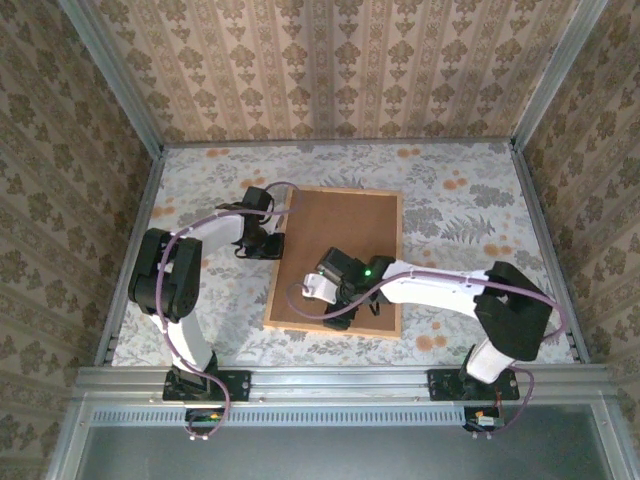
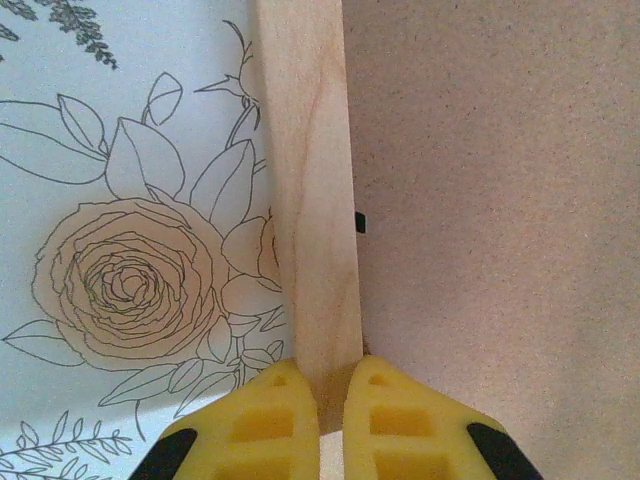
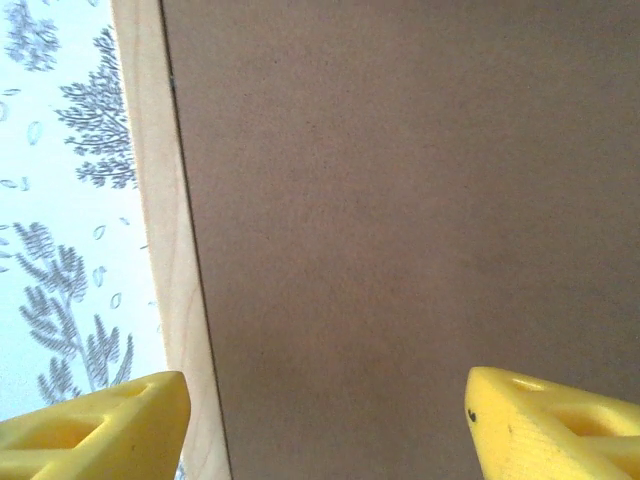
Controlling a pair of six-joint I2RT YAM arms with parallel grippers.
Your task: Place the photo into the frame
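The frame (image 1: 345, 225) lies flat on the table (image 1: 470, 200), a little left of the middle, back side up. Its brown board (image 1: 350, 240) faces the top camera, and thin pale wood moulding (image 1: 400, 260) runs round it. The long sides run away from the arms, tilted slightly to the right.

The left claw (image 1: 266, 244) is at the frame's left edge, about halfway along it. In the left wrist view this claw (image 2: 330, 385) is closed on the moulding (image 2: 310, 200). Its yellow fingers (image 2: 250, 430) press on the wood strip from both sides, one on the table side and one on the board side. The speckled board (image 2: 490, 250) lies to the right of the strip, with a small black tab (image 2: 360, 222) at its edge. To the left of the strip is the table's flower print (image 2: 130, 270).

The right claw (image 1: 345, 312) hangs over the near-middle part of the frame, its arm reaching in from the right. In the right wrist view the claw (image 3: 328, 400) stands wide open with nothing between its fingers (image 3: 100, 430). One finger is above the moulding (image 3: 165, 250) and the table beside it, the other above the bare board (image 3: 400, 220). Neither finger touches the frame.

Patterned walls (image 1: 330, 60) close in the table on three sides.
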